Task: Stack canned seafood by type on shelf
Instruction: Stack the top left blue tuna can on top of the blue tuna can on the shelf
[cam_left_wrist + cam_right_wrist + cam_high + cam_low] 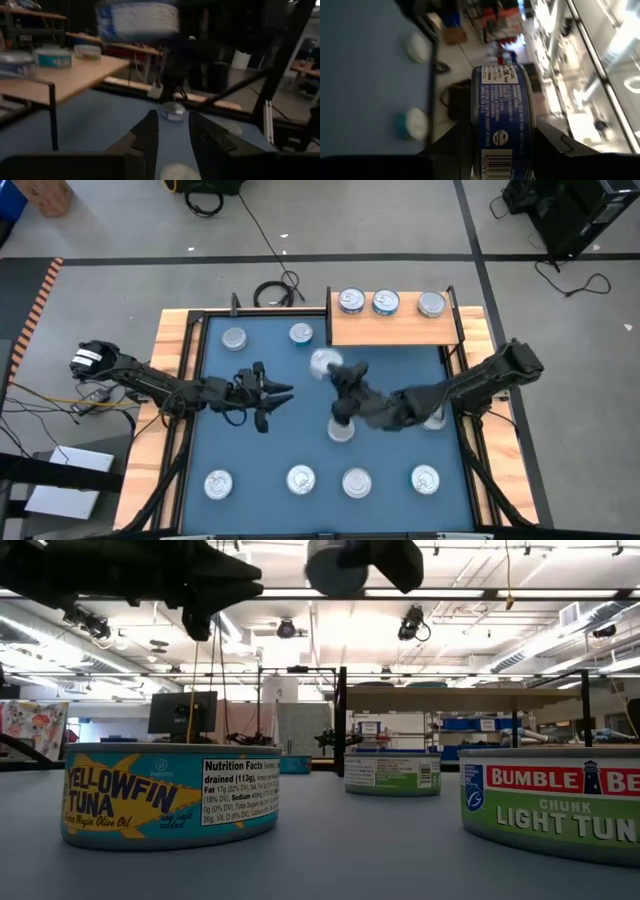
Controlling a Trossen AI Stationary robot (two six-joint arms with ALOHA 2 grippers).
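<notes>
We've got the right gripper (328, 367) clamped on a short round blue-labelled tin (503, 115), lifted just short of the light wooden shelf (395, 331) ahead; left gripper (282, 395) spread, empty over the blue mat (390, 460).

three tins (384, 303) on shelf (395, 330)

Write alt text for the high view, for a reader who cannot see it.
Seen from above, the right gripper holds a tin lifted over a blue mat, near a wooden shelf bearing three tins. The left gripper hovers open and empty at mid-mat, with other tins scattered around.
</notes>
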